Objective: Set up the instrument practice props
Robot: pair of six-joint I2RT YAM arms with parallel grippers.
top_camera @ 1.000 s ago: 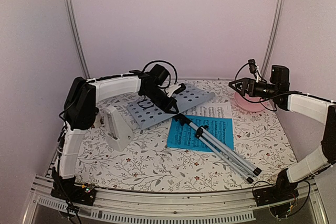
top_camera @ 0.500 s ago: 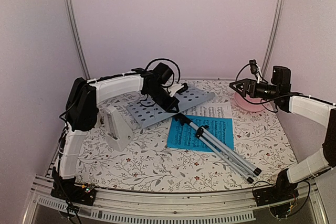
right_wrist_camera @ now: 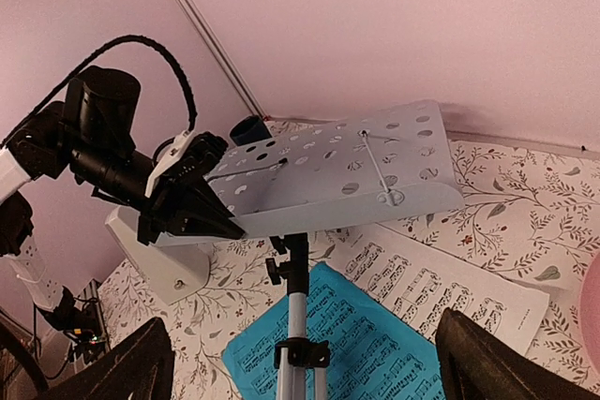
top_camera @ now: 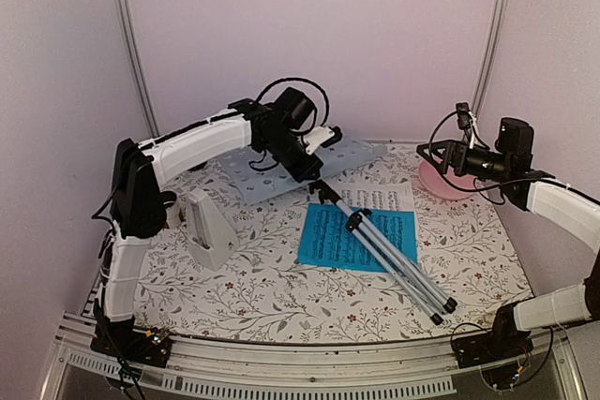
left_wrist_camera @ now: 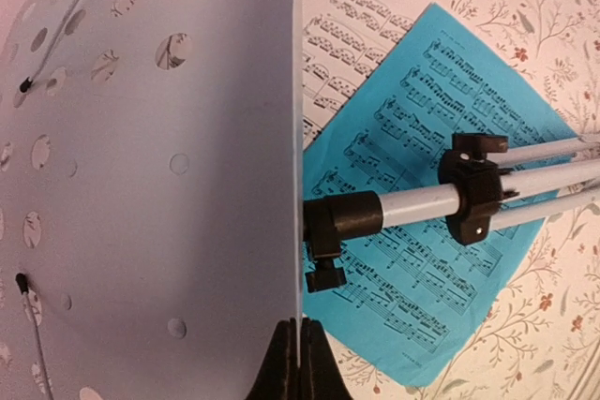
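Note:
The pale grey-blue perforated music stand (top_camera: 253,173) is tilted, its panel raised off the table and its silver tripod (top_camera: 394,259) lying across the bright blue music sheet (top_camera: 328,236). The white music sheet (top_camera: 389,196) lies partly under the blue one. My left gripper (top_camera: 306,168) is shut on the panel's edge (left_wrist_camera: 298,344), beside the tripod's top clamp (left_wrist_camera: 328,231). The white pyramid-shaped metronome (top_camera: 208,227) stands at the left. My right gripper (top_camera: 436,152) is open and empty, hovering at the right and facing the stand (right_wrist_camera: 328,170).
A pink round plate (top_camera: 445,185) lies at the back right under my right gripper. A dark blue cup (right_wrist_camera: 248,128) stands behind the stand's panel. Walls close the table at the back and both sides.
My left gripper has lifted the stand's panel up and back, and the tripod legs have swung left across the blue sheet. My right gripper has drifted slightly right.

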